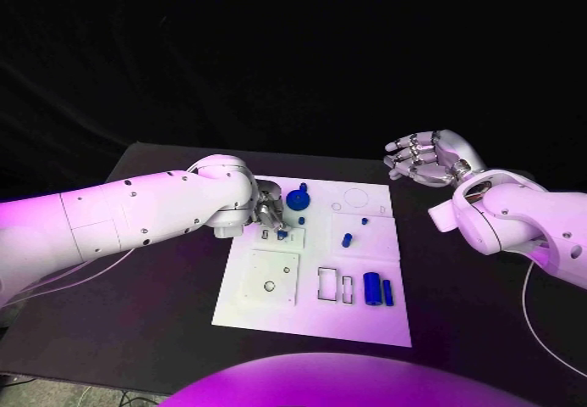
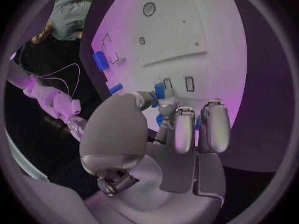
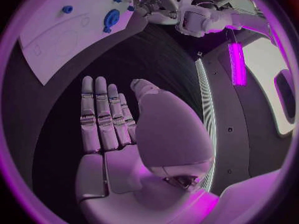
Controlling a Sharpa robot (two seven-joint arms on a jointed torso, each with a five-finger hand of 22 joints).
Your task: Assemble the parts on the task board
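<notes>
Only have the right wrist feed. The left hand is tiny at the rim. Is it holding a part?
Observer: Looks like it. In the left wrist view the left hand pinches a small blue part just above the task board.
Operator: Any loose parts elsewhere?
Observer: In the head view, two blue cylinders lie beside rectangular slots at the board's near right.
Operator: Right hand over the board?
Observer: No. The right hand is past the board's far right corner, over the black table, holding nothing.
</notes>
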